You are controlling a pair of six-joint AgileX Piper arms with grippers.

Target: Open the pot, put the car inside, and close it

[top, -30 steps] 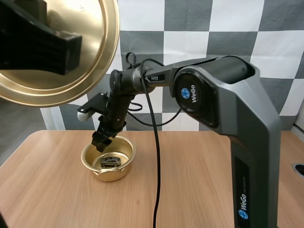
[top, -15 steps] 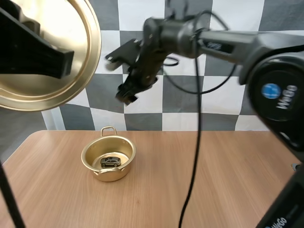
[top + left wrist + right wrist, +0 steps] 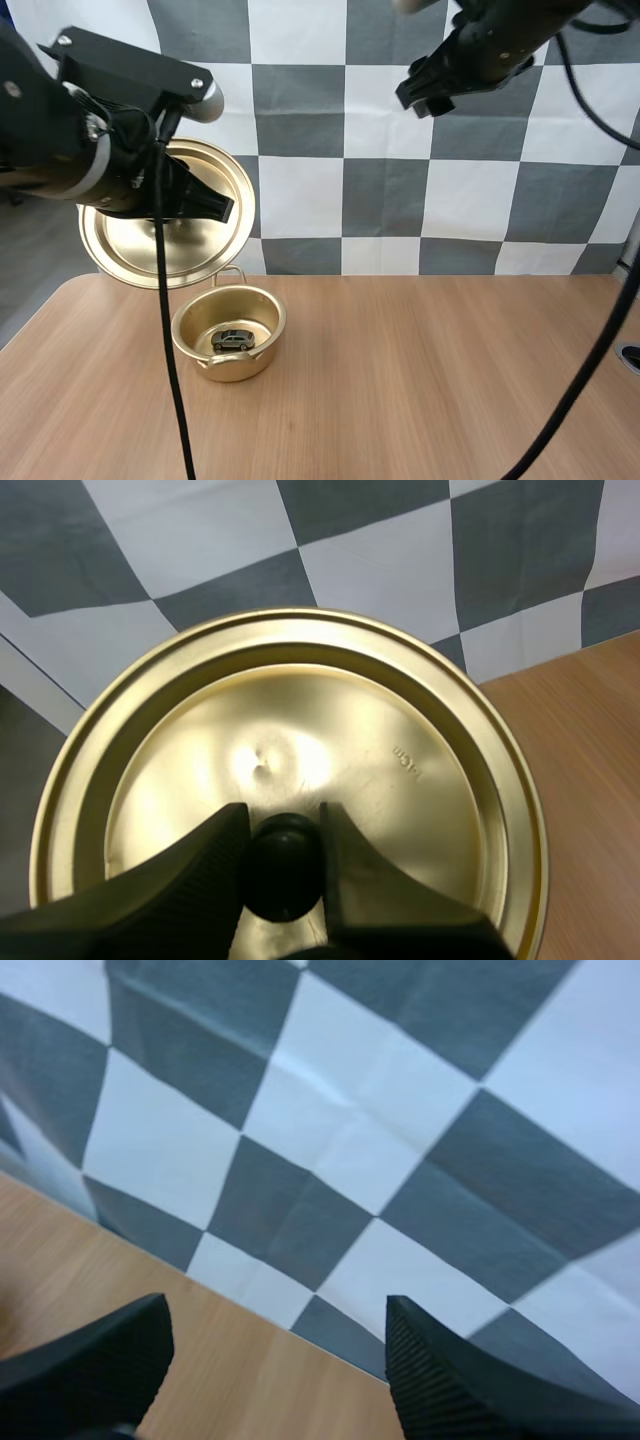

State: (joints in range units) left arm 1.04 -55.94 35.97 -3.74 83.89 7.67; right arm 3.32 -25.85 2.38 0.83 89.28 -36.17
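- Golden pot stands open on the wooden tabletop, left of the middle, with one handle toward the back.
- A small grey car sits on the pot's bottom, inside its wall.
- The left jaws pinch the black knob of the golden lid, one tip pressed on each side of it.
- The lid hangs tilted in the air, above and behind the pot and off to its left. Its lower edge is near the pot's far handle.
- The right jaws are spread wide with nothing between them. They are high above the tabletop, well apart from pot and lid.
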